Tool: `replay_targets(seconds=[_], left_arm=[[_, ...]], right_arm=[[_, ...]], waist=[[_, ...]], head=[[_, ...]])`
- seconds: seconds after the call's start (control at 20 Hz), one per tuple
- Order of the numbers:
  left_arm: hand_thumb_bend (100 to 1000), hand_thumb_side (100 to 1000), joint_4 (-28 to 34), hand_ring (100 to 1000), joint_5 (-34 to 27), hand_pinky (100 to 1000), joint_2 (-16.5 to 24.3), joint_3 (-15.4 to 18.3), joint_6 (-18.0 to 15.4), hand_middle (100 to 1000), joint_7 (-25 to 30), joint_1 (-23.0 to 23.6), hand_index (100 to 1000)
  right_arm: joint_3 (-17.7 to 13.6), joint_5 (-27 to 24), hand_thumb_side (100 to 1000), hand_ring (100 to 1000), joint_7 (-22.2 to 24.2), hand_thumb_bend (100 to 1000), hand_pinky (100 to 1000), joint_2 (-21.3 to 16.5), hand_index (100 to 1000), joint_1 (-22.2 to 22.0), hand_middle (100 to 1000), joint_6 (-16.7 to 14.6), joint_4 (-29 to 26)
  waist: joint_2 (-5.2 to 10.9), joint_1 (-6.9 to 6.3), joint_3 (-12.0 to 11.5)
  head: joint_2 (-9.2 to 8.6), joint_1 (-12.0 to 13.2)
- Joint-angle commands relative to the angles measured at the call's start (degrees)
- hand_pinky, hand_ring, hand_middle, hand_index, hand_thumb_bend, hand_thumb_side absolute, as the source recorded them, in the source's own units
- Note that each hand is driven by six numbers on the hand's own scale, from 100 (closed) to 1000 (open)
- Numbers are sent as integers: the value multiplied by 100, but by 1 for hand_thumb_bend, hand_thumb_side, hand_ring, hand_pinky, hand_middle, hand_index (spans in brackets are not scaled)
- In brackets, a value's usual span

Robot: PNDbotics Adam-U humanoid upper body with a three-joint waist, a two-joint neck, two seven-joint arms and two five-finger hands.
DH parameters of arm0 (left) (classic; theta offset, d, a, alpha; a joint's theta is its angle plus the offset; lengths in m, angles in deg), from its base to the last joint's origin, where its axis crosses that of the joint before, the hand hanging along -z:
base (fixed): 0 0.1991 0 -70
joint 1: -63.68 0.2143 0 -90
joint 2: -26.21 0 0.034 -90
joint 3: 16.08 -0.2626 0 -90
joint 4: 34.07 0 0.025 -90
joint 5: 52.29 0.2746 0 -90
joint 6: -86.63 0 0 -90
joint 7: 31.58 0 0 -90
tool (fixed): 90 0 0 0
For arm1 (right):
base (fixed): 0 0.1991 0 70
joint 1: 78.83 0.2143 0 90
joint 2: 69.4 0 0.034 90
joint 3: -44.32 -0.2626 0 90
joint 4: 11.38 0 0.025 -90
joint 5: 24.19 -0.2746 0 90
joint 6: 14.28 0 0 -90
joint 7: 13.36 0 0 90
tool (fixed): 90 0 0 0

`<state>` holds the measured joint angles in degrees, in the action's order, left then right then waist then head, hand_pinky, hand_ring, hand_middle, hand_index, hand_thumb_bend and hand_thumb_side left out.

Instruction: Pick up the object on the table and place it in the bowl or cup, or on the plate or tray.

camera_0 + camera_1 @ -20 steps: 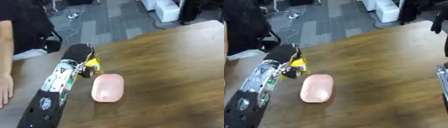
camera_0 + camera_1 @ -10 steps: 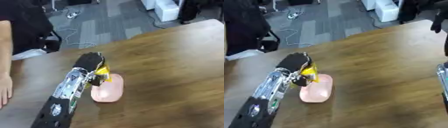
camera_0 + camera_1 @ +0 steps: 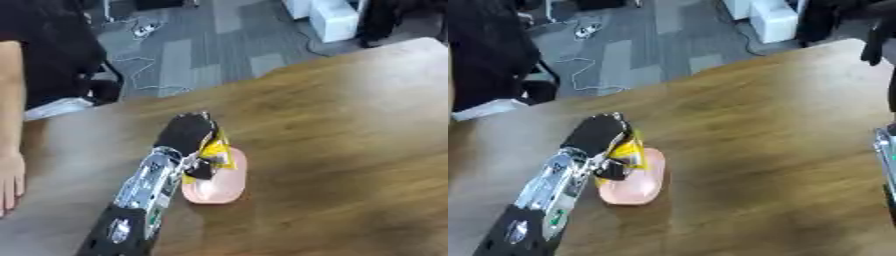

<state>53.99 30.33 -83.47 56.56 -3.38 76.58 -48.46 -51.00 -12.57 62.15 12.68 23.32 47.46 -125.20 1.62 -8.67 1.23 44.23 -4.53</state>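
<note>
The robot's left arm (image 3: 144, 192) comes in from the lower left corner and reaches up toward 1 o'clock over the wooden table (image 3: 350, 150). It is silver along the forearm and black near the bottom edge. At its end the left hand (image 3: 188, 137) is black, and its fingers are curled around a small yellow object (image 3: 216, 149), which looks like a packet with some dark marking; what it is exactly cannot be made out. The hand holds this yellow object above the far left part of a pink oblong tray (image 3: 219, 177). The pink tray lies flat on the table just at 3 o'clock from the wrist, with its long side running away from the robot. The hand covers the far left part of the tray, so it is not clear if the yellow object touches the tray surface or is only above it.

At the right edge of the right eye view, a part of the right arm (image 3: 885, 160) shows, well apart from the tray; its black hand is partly visible.

At 9 o'clock, at the left edge of the table, a person's bare hand (image 3: 10, 182) rests on the wood, far from the tray. Beyond the table, at 12 o'clock, there is a grey carpet floor (image 3: 175, 55) with cables (image 3: 140, 30) and a white box (image 3: 332, 20).
</note>
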Motion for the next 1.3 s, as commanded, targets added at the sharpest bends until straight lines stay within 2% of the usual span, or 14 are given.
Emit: replay_targets(seconds=[0.05,0.15,0.3,0.75,0.85,0.9,0.95,1.0,1.05,1.1,1.2,1.3], left_arm=[[216,575,79,391,96,133,-40,13,-88,388,-9,-42,509],[273,592,71,416,174,177,-48,45,-121,418,83,-31,541],[294,585,85,416,239,182,-53,84,-139,422,210,-25,543],[302,576,93,417,265,197,-51,88,-197,423,485,-26,542],[318,583,89,439,280,230,-36,87,-199,445,517,-31,556],[376,650,72,526,300,348,-12,90,-196,544,549,-36,655],[412,693,23,591,346,425,33,102,-188,608,626,-49,711],[376,650,33,526,358,348,24,102,-192,544,644,-59,655],[412,693,14,591,382,425,48,109,-189,608,687,-61,711],[566,822,-29,760,420,617,71,125,-179,766,757,-61,830],[655,868,-177,839,502,732,80,160,-165,841,946,-40,884],[669,918,-305,906,559,833,61,199,-148,913,1038,-26,946]], right_arm=[[-16,-13,1000,239,22,100,100,-144,631,95,296,-5,-77],[-16,-15,1000,239,22,100,100,-145,631,95,295,-8,-77],[-15,-15,1000,238,23,100,100,-146,630,91,295,-11,-77],[-10,-9,1000,237,23,100,100,-146,629,84,293,-21,-77],[-10,-8,1000,236,23,100,100,-146,629,83,292,-21,-77],[-9,-8,1000,236,24,100,100,-146,628,82,292,-22,-77],[-8,-7,1000,235,24,100,100,-146,629,79,291,-23,-77],[-8,-7,1000,236,24,100,100,-145,628,80,292,-24,-77],[-7,-7,1000,235,25,100,100,-145,629,79,291,-25,-77],[-7,-6,1000,232,25,100,100,-145,629,74,288,-25,-77],[-8,3,1000,231,29,100,100,-142,629,62,287,-29,-77],[-8,11,1000,230,31,100,100,-140,629,53,285,-31,-77]], waist=[[27,42,-14],[27,42,-16],[27,42,-21],[19,46,-27],[18,47,-28],[17,47,-29],[16,47,-31],[16,48,-29],[15,48,-32],[12,49,-36],[1,56,-47],[-5,61,-55]], head=[[-12,-22],[-12,-24],[-12,-22],[-12,-13],[-12,-14],[-12,-15],[-12,-16],[-12,-14],[-12,-16],[-12,-17],[-12,-12],[-12,-11]])
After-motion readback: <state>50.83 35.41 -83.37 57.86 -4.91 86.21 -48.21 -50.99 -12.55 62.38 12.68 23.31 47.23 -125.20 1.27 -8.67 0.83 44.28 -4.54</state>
